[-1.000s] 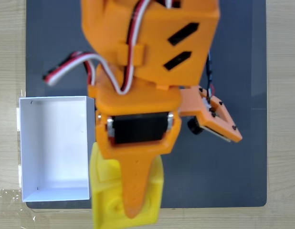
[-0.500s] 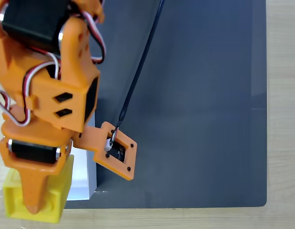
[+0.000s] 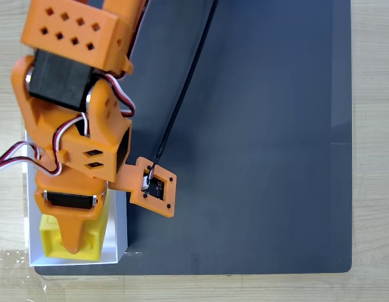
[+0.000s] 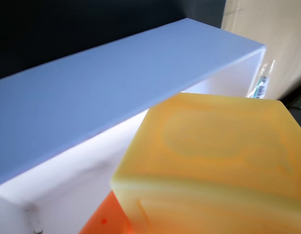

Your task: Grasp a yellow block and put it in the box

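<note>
A: In the fixed view, what sits at the left, by the box [image 3: 121,242]?

B: The orange arm covers most of the box; its bottom corner and right wall show. The yellow block [image 3: 53,242] lies within the box's outline, near its lower end.

A: Is it resting on the floor?

B: Cannot tell; the gripper [image 3: 73,242] lies over its top, one finger [image 3: 73,234] visible, the other hidden. It appears clamped on the block.

A: And the wrist view?

B: The box [image 4: 116,83] wall runs behind the block [image 4: 214,161], blurred and cut off at the left edge. An orange finger [image 4: 104,222] touches its lower left.
</note>
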